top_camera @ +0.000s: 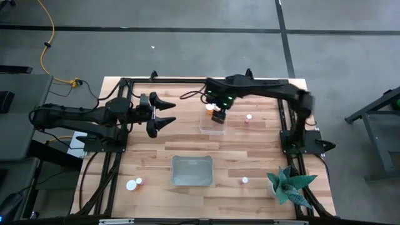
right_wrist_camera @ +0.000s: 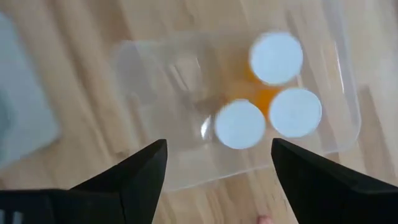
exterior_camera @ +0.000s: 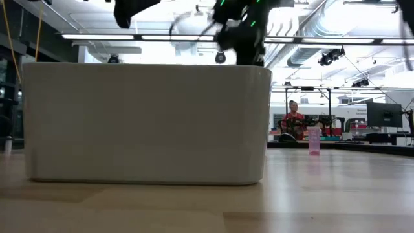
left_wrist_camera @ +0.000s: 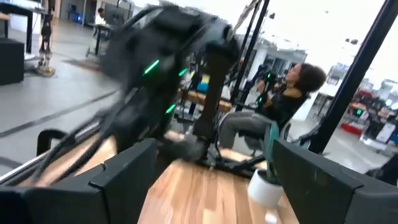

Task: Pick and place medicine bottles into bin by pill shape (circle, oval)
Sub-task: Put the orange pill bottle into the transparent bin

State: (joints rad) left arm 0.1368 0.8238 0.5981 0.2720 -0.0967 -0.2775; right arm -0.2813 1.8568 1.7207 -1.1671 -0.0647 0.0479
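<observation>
Pale wood planks carry a clear bin [right_wrist_camera: 323,134] at the far side holding three medicine bottles [right_wrist_camera: 239,123]; others stand scattered. The right gripper [right_wrist_camera: 217,165] hangs spread above them, the left gripper [top_camera: 164,115] spread too, idling far left. Bottles look light, stiff, slick (grip the body below the cap). Pill shapes are unreadable.

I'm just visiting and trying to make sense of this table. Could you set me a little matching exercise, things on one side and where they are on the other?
Things:
1. right end effector
2. left end effector
3. potted plant
4. three white-capped bottles

Places:
A. at the table's near right corner
B. inside the clear bin
C. open, right above the clear bin
D. open, over bare wood left of the clear bin

Pairs: 1-C, 2-D, 3-A, 4-B
</observation>
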